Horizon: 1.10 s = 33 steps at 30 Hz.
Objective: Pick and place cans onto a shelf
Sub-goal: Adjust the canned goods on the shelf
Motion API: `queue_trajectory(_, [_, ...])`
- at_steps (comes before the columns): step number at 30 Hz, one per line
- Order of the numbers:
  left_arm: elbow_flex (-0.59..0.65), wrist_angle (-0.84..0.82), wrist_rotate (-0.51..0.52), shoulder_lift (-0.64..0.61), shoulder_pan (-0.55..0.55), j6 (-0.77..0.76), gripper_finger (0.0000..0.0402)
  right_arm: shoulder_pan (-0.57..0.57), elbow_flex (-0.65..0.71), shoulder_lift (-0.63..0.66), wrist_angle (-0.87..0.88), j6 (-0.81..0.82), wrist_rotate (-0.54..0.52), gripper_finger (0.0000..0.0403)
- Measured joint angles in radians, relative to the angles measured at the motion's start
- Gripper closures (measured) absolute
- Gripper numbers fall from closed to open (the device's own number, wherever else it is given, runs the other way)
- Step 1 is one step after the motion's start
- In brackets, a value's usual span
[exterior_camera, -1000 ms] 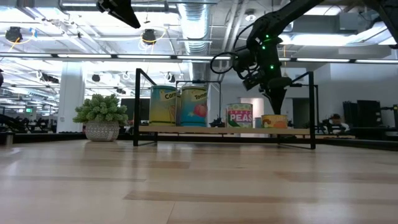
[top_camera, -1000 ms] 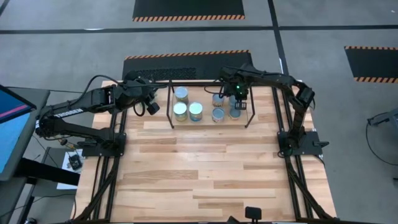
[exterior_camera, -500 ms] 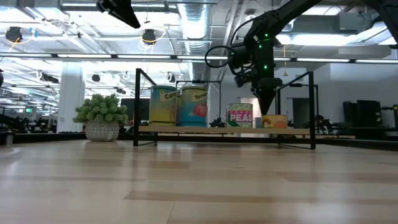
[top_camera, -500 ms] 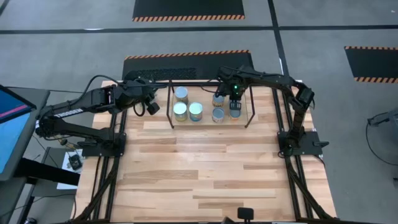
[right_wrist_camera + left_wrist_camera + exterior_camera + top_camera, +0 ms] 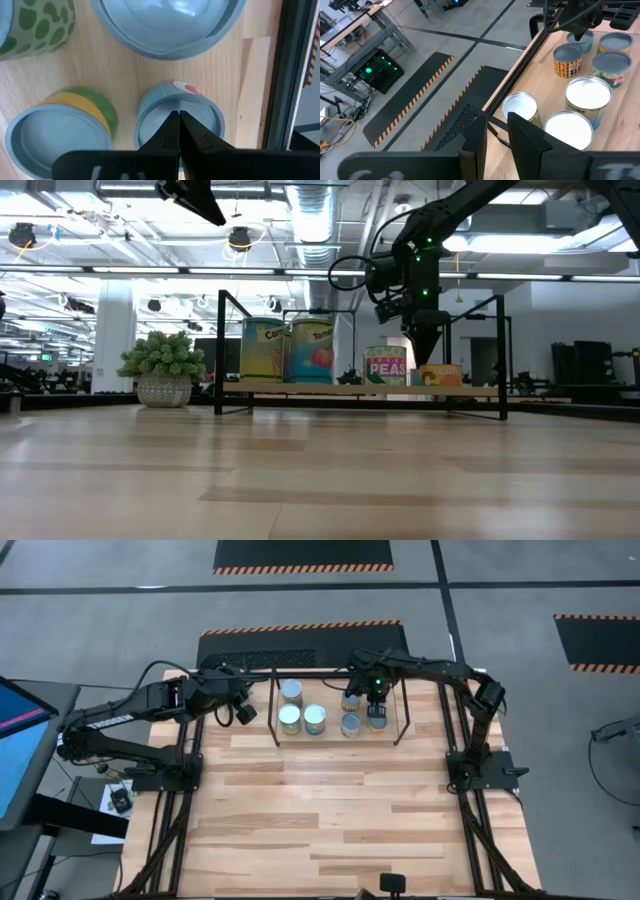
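Several cans stand on the shelf (image 5: 335,730), a low black rack with a wood board (image 5: 360,388) at the table's far side. My right gripper (image 5: 377,706) is shut and points down over a short blue-topped can (image 5: 200,107) at the shelf's right end, which also shows in the low view (image 5: 442,374). My left gripper (image 5: 246,713) is slightly open and empty, raised left of the shelf. Its wrist view looks over the cans (image 5: 589,93). My right gripper points straight down with its shut fingertips (image 5: 170,127) over the middle of the short can's top (image 5: 150,125). I cannot tell whether the tips touch the lid or hover just above it. The can stands upright on the shelf board.
Three tall cans (image 5: 262,348) (image 5: 312,348) stand on the shelf's left half, and a PEAS can (image 5: 386,366) stands beside the short can. The shelf's thin black rails (image 5: 495,330) rise around the cans. A potted plant (image 5: 163,366) shows left of the shelf. Bare wood lies nearer.
My right gripper has moved a little toward the table's left edge over the shelf's right end, still shut and pointing down. It now stands over the short can's middle. The cans have not moved.
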State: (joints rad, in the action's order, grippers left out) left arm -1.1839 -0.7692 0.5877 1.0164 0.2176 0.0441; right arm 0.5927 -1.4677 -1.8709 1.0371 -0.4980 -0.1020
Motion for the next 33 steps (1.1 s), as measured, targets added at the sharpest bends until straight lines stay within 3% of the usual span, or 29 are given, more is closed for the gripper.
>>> queue_trajectory(23, [0.000, -0.001, -0.002, 0.000, 0.000, 0.000, 0.0333, -0.004, 0.000, 0.000, -0.052, 0.026, 0.025, 0.0378])
queue_trajectory(33, [0.000, 0.000, -0.002, 0.000, 0.000, 0.006, 0.0333, -0.004, -0.023, 0.000, 0.031, 0.030, 0.013, 0.0384])
